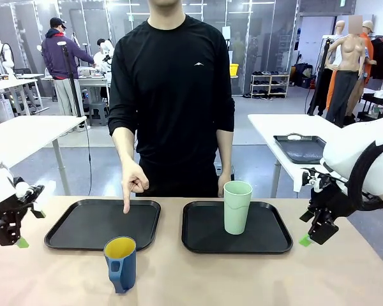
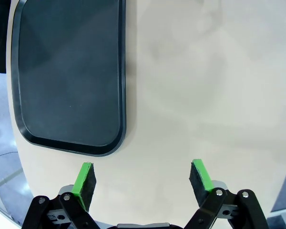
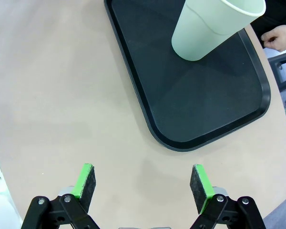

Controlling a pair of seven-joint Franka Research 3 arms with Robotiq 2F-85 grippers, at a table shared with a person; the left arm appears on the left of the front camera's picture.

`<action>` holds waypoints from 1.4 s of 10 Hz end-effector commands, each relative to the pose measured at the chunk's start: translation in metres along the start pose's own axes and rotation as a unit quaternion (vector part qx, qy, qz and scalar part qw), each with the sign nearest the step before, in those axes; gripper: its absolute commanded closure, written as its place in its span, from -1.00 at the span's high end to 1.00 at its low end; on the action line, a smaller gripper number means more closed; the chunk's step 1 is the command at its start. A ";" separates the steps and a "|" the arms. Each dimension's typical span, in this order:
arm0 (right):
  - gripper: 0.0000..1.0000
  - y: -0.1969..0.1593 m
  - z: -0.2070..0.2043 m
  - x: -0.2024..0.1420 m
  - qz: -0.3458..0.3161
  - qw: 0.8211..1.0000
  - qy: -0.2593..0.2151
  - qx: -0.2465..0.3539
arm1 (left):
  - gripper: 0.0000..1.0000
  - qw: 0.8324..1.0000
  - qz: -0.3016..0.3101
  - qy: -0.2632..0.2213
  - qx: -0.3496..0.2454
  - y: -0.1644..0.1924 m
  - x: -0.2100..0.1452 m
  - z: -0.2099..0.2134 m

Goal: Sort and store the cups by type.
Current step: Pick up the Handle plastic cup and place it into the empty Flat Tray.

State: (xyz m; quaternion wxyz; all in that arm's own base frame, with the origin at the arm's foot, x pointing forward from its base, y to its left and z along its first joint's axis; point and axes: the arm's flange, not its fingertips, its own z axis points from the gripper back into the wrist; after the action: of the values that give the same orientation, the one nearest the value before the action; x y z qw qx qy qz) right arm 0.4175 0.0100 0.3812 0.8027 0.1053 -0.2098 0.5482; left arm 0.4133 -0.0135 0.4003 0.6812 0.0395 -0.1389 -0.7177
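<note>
1. Two cups are in view. The green tumbler (image 1: 237,207) stands upright on the right tray (image 1: 268,234). The blue mug (image 1: 120,263) stands on the bare table, just near of the left tray (image 1: 83,226).
2. My left gripper (image 2: 143,179) has its jaws spread and empty, beside the left tray. My right gripper (image 3: 143,183) is likewise spread and empty, near the right tray.
3. A person's hand (image 1: 133,182) points down at the left tray.
4. Judgement: the tumbler looks stored and the mug is outstanding. Next, my left gripper must reach right, grip the mug and set it on the left tray.
</note>
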 end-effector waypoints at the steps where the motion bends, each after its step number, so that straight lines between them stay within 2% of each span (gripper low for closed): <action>1: 1.00 -0.001 -0.002 0.001 -0.001 1.000 0.007 -0.003 | 1.00 1.000 0.003 -0.007 0.006 0.001 0.000 0.002; 2: 1.00 -0.001 -0.002 0.001 -0.001 1.000 0.007 -0.003 | 1.00 1.000 0.000 0.000 0.000 0.000 0.000 0.000; 3: 1.00 -0.001 -0.002 0.001 -0.001 1.000 0.007 -0.003 | 1.00 0.999 0.000 -0.048 -0.021 -0.002 -0.003 -0.008; 4: 1.00 -0.001 -0.002 0.001 -0.001 1.000 0.007 -0.003 | 1.00 0.997 0.000 -0.064 -0.041 -0.009 -0.009 -0.016; 6: 1.00 -0.001 -0.002 0.001 -0.001 1.000 0.007 -0.003 | 1.00 0.986 0.009 -0.152 -0.068 -0.026 -0.014 -0.028; 9: 1.00 -0.001 -0.002 0.001 -0.001 1.000 0.007 -0.003 | 1.00 0.954 0.016 -0.296 -0.051 -0.032 -0.011 -0.045; 11: 1.00 -0.001 -0.002 0.001 -0.001 1.000 0.007 -0.003 | 1.00 0.921 0.027 -0.388 -0.036 -0.026 -0.003 -0.055; 14: 1.00 -0.001 -0.002 0.001 -0.001 1.000 0.007 -0.003 | 1.00 0.881 0.049 -0.470 -0.028 -0.022 0.000 -0.063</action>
State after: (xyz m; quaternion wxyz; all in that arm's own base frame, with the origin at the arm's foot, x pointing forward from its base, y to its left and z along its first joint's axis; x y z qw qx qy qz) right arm 0.4175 0.0101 0.3811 0.8026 0.1053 -0.2097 0.5485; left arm 0.3955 -0.0264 0.3404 0.5826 -0.3089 -0.4121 -0.6287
